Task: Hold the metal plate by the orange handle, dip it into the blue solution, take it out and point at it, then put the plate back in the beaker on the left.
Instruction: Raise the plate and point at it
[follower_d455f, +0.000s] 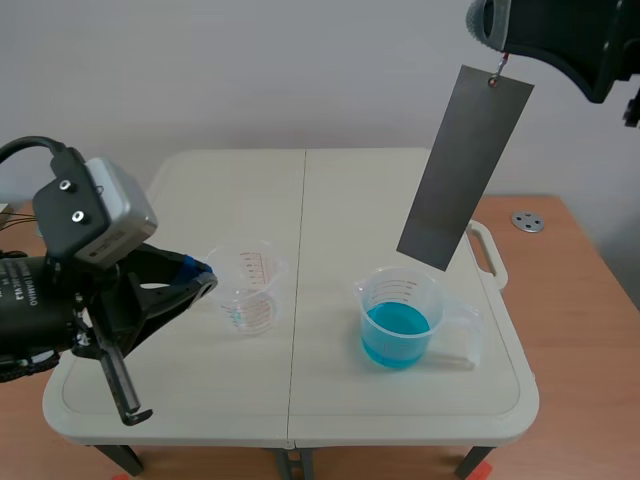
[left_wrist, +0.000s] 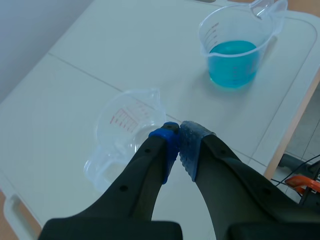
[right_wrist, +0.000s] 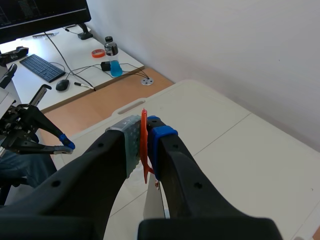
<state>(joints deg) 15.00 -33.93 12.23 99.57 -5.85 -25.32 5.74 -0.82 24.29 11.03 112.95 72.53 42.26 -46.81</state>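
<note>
Two clear beakers are set on the pale counter (follower_d455f: 330, 200): an empty beaker (follower_d455f: 248, 290) on the left and a filled beaker (follower_d455f: 388, 290) holding the blue solution (follower_d455f: 396, 335) on the right. They stand well apart, so that each can be reached without the other being disturbed. The metal plate (follower_d455f: 465, 165) is hung in the air, tilted, above the filled beaker, with its lower edge clear of the rim and out of the liquid. It is gripped only by the thin orange handle (right_wrist: 144, 145), on which the right jaws are closed, so that the metal face is free for wetting and the jaws are held away from the liquid. The left jaws are closed on nothing, tip to tip, just beside the empty beaker; this pinched form is judged suited to pointing. Whether the plate is wet cannot be told.
</note>
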